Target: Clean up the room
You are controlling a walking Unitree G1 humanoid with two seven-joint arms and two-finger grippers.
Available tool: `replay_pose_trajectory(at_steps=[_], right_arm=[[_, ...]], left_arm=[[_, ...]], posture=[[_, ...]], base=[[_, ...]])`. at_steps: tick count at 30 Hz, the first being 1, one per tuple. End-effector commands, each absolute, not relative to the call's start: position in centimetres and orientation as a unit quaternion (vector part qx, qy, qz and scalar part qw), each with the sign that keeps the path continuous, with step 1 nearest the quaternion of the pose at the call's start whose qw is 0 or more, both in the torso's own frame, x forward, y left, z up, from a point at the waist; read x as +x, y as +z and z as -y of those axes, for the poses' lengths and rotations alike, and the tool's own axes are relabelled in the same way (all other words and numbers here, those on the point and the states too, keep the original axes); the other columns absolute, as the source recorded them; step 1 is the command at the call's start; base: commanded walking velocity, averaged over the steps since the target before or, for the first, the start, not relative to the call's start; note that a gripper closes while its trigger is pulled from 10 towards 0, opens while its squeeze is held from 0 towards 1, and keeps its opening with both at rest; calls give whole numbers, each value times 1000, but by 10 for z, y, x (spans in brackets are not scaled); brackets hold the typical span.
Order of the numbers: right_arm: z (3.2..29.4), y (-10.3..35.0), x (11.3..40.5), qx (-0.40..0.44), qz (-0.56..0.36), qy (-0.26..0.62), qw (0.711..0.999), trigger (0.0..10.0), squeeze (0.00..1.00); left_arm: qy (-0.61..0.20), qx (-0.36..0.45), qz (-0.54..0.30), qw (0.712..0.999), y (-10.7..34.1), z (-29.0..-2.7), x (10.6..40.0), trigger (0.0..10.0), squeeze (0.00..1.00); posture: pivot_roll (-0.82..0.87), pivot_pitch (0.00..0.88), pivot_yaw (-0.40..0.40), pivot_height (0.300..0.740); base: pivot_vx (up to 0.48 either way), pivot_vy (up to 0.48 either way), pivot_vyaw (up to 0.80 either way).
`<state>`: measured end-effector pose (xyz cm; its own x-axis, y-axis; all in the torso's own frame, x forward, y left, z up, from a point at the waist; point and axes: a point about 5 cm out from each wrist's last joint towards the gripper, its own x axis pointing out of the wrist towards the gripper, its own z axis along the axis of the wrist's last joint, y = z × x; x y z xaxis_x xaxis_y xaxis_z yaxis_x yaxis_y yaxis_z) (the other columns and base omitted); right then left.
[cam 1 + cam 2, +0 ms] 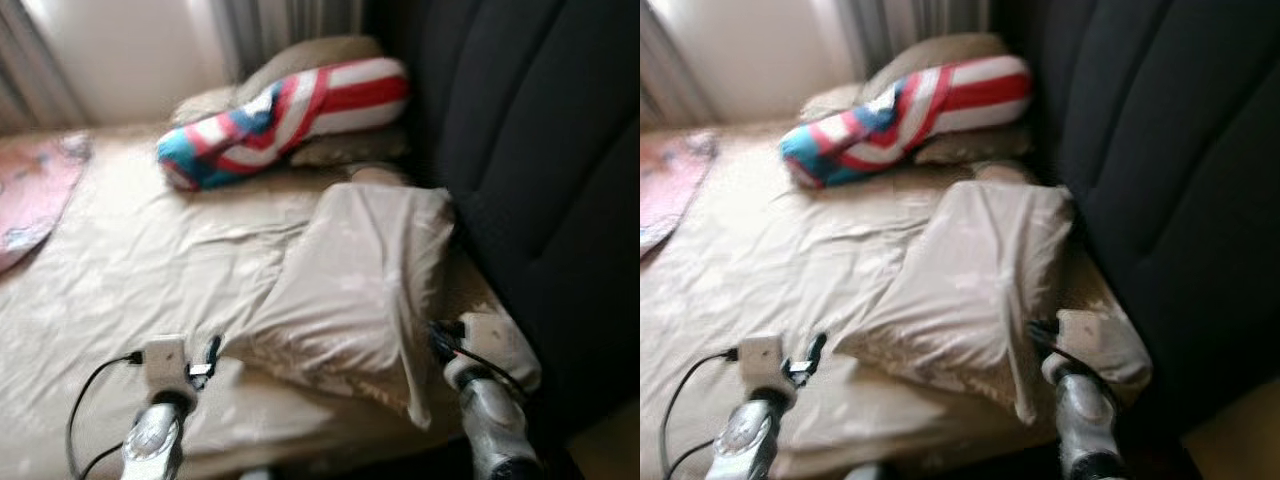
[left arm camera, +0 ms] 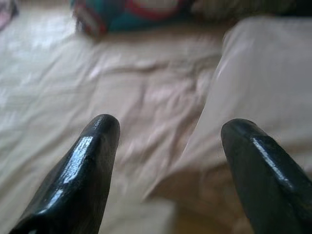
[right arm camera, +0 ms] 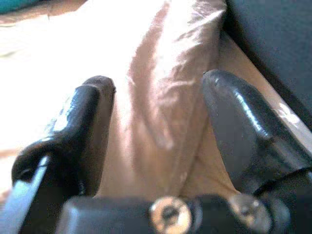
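Our right gripper (image 3: 158, 146) has its fingers parted astride the beige pillow's (image 1: 355, 285) near edge, not yet clenched, presumably to lift it. Our left gripper (image 2: 168, 146), fingers released, hovers beside its corner. The pillow lies askew on the bed (image 1: 130, 270), near the dark headboard (image 1: 540, 160).

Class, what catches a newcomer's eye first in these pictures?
The red, white and teal striped cushion at the bed's far end stands out against the beige sheet. Nearer, a beige pillow lies beside the dark headboard, between the fingers of the open right claw.
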<state>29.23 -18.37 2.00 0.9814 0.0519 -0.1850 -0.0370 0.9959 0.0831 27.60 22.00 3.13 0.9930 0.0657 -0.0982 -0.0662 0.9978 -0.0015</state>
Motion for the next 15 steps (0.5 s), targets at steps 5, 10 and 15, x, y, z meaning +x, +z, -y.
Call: replay_pose_trajectory(at_steps=[5,10,15], right_arm=[[187,16,288,53,-104,28,993,10000,0],[184,12,288,68,-125,45,989,10000,0],[180,8,287,59,-145,71,985,10000,0]], left_arm=[[32,-4,-63,997,25,-218,269,10000,0],[31,-2,-68,997,24,-220,268,10000,0],[23,3,-68,997,24,-219,266,10000,0]], posture=[[-77,0,7,657],[-73,0,12,657],[-68,0,21,657]], base=[[316,0,640],[61,0,0],[0,0,0]])
